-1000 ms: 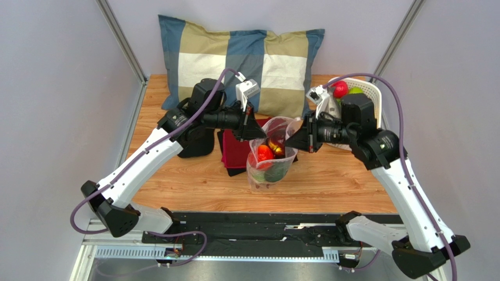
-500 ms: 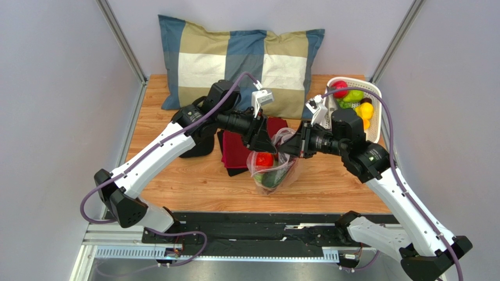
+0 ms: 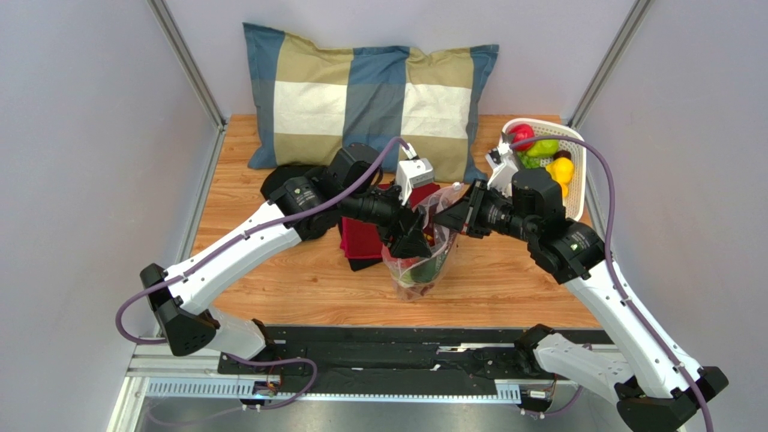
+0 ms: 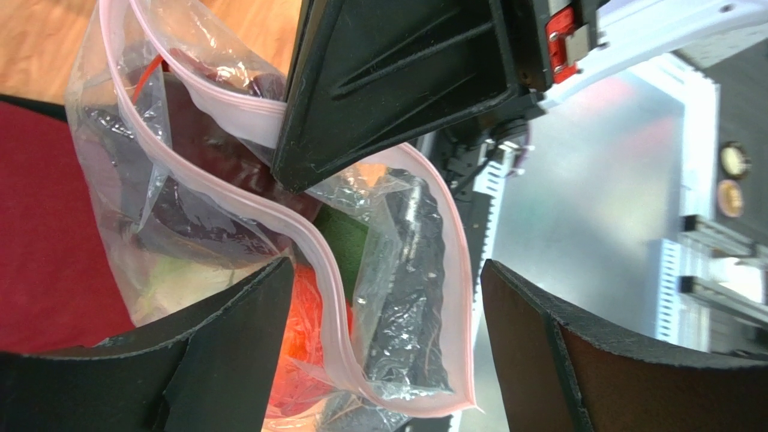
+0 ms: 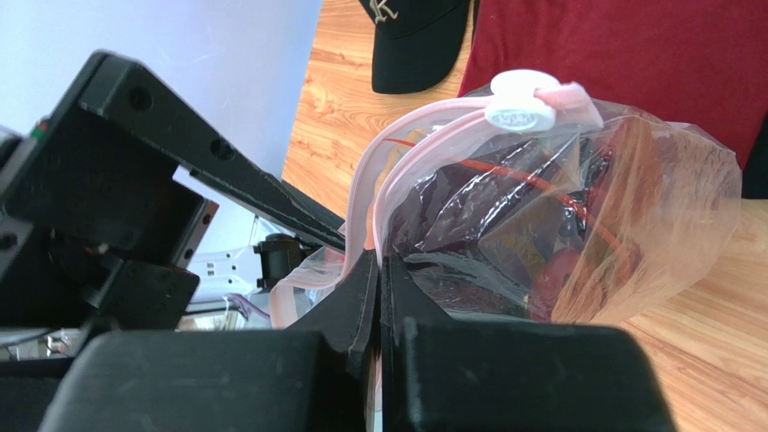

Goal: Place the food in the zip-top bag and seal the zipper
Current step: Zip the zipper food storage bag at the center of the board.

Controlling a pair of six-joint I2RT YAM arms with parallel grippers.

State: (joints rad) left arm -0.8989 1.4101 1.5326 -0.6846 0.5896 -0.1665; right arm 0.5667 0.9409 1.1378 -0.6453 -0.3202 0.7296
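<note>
food (image 5: 563,270) murky inside bag (image 5: 658,180), right end effector (image 5: 379,261) apparently pinching zipper (image 4: 464,306)

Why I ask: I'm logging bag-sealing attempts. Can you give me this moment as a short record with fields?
zip-top bag: held up by its rim, mouth open
zipper: pink tracks apart, white slider at one end
right gripper: fingers shut on the bag's rim
left gripper: open, one finger on either side of the bag's mouth
food in bag: red-orange, green and dark pieces
food outside: red, green and yellow pieces in the white basket
seal: not yet done
</note>
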